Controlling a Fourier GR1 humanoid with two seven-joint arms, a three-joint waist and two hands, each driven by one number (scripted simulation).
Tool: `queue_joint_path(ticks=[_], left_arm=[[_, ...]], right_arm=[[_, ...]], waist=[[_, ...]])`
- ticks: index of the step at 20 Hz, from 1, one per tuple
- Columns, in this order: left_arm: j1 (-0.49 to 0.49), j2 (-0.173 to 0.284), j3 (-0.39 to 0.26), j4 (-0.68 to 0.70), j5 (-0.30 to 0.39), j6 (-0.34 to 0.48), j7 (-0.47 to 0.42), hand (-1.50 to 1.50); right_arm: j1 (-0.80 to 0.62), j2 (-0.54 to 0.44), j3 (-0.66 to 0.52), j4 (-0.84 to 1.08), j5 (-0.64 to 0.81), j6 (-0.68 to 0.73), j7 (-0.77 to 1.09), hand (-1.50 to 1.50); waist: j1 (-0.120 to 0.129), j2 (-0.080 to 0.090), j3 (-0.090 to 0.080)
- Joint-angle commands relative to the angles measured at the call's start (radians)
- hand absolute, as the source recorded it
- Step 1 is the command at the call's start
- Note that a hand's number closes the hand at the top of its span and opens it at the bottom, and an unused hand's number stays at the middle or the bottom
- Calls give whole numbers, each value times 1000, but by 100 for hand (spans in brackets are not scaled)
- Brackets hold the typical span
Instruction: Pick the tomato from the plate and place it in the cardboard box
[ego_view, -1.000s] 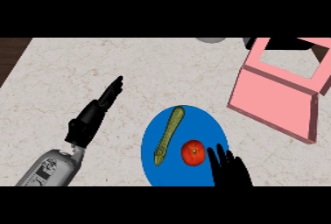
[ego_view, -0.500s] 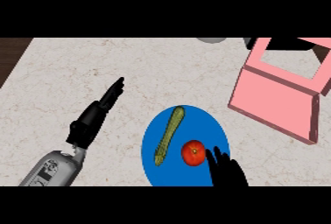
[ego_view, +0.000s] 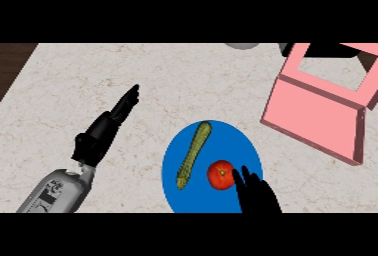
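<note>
A small red tomato (ego_view: 220, 175) lies on the lower right part of a blue plate (ego_view: 221, 142), beside a long green vegetable (ego_view: 193, 155). My right hand (ego_view: 256, 194) comes up from the lower edge, its straight fingers just right of the tomato and close to touching it; the hand is open. My left hand (ego_view: 107, 125) lies open on the counter to the left of the plate, fingers stretched toward the far side. The pink box (ego_view: 321, 112) stands open at the upper right.
A grey round object (ego_view: 242, 45) shows partly at the far edge. Dark wood (ego_view: 13, 62) borders the counter at the upper left. The speckled counter (ego_view: 184, 80) stretches between the plate and the box.
My right hand has shifted left and slightly forward, closing in on the tomato. The left hand has barely moved.
</note>
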Motion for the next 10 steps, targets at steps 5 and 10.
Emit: queue_joint_path(ticks=[5, 10], left_arm=[[31, -9, 4, -1, -24, -17, -25, 0], [40, -6, 13, -50, -12, -26, 14, 0]], right_arm=[[-91, 157, -32, 282, 55, -35, 89, -150], [-112, 145, -71, 309, -13, -20, 86, -150]], waist=[[2, 0, 0], [15, 0, 0]])
